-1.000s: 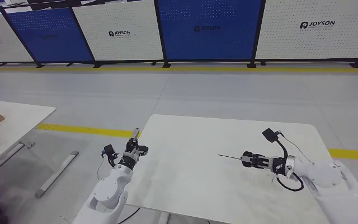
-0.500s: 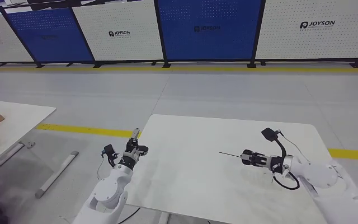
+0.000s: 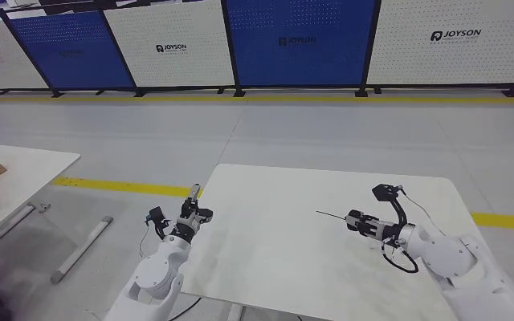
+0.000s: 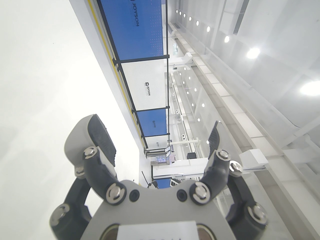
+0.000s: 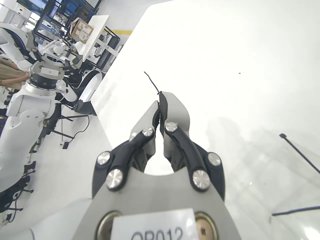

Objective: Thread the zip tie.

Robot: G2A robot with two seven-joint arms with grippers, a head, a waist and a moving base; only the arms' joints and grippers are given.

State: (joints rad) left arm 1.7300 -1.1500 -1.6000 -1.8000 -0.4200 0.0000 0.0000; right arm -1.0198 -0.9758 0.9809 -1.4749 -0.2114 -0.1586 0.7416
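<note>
The right gripper (image 3: pixel 350 218) (image 5: pixel 159 102) has its fingers pressed together on the zip tie (image 3: pixel 332 215) (image 5: pixel 152 82), pinching it right at the fingertips. The tie is a thin black strip. Its free part sticks straight out ahead of the fingers, so its long axis carries on the line of the gripper itself. Seen from above, that line runs nearly straight across the counter (image 3: pixel 273 249) (image 5: pixel 225 38), only slightly slanted. The pointed end aims away from the right fingers, toward the left arm's side. In the right wrist view the strip thins to a fine tip with a slight bend near its end. I can't tell how much of the tie lies back between the pads, because they cover it. Fingers and tie hang over the counter's middle stretch, and I can't tell whether the tip touches the surface.

The left gripper (image 3: pixel 195 205) (image 4: pixel 156 131) sits well apart from the tie, at the counter's edge on the other side. Its fingers are spread wide with nothing between them. They point off toward the blue and white wall panels (image 3: pixel 297 40) (image 4: pixel 140 26), so the tie's tip lies off to the side of those fingers, not ahead of them
</note>
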